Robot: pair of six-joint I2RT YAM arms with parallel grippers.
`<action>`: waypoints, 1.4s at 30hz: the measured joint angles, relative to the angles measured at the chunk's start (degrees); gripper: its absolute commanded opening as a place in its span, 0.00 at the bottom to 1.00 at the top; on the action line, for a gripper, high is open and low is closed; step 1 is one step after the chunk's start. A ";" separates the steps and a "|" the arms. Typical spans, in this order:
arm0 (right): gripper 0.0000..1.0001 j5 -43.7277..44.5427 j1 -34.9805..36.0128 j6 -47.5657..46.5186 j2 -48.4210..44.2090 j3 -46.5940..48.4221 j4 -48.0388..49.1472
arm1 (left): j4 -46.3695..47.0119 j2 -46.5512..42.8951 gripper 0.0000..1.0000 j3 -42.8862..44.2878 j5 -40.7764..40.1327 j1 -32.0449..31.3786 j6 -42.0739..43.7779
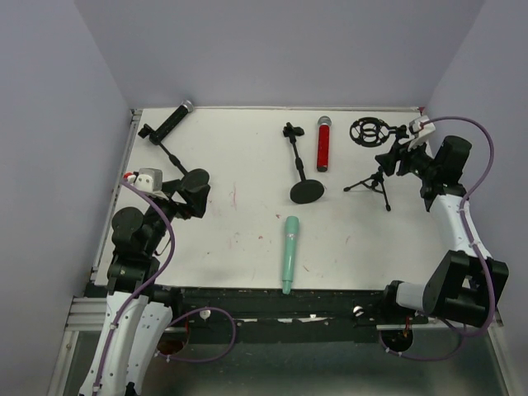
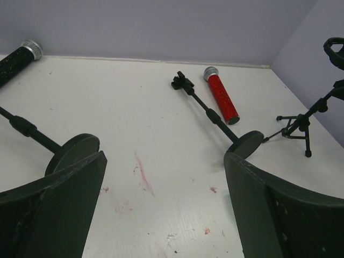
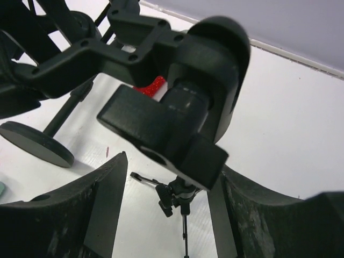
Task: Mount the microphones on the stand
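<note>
The red microphone [image 1: 324, 143] lies at the back middle; it also shows in the left wrist view [image 2: 221, 99]. The mint-green microphone [image 1: 289, 252] lies near the front edge. The black microphone [image 1: 172, 121] lies at the back left, at the clip end of a tilted round-base stand [image 1: 173, 157]. A second round-base stand [image 1: 302, 181] lies mid-table. A tripod stand [image 1: 375, 178] with a ring mount [image 1: 367, 132] stands at the right. My left gripper [image 1: 196, 195] is open and empty over the table [image 2: 165, 161]. My right gripper [image 1: 394, 158] is open around the tripod stand's top clamp [image 3: 177, 123].
Purple walls close in the white table [image 1: 247, 223] on three sides. The left stand's base [image 2: 72, 153] sits just ahead of my left finger, and the middle stand's base [image 2: 244, 144] just ahead of my right finger. Red stains mark the table middle.
</note>
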 measured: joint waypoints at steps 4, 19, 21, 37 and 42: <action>0.40 -0.83 0.00 -0.66 0.09 -0.92 1.44 | 0.00 0.02 0.98 0.00 0.26 0.00 -0.02; 0.19 -10.78 -0.24 -0.31 0.31 -2.86 4.63 | 0.00 0.13 0.98 0.00 0.83 0.00 -0.02; 0.19 -14.29 -0.24 0.07 0.20 -2.86 3.87 | 0.02 0.13 0.98 0.00 0.87 0.00 -0.02; 0.21 -27.93 6.21 -25.64 -4.94 -0.79 -23.23 | 0.04 1.60 0.98 0.00 1.90 0.00 -0.02; 0.38 -30.42 7.06 -32.20 -5.27 -0.02 -29.73 | 0.07 2.21 0.98 0.00 2.58 0.00 -0.04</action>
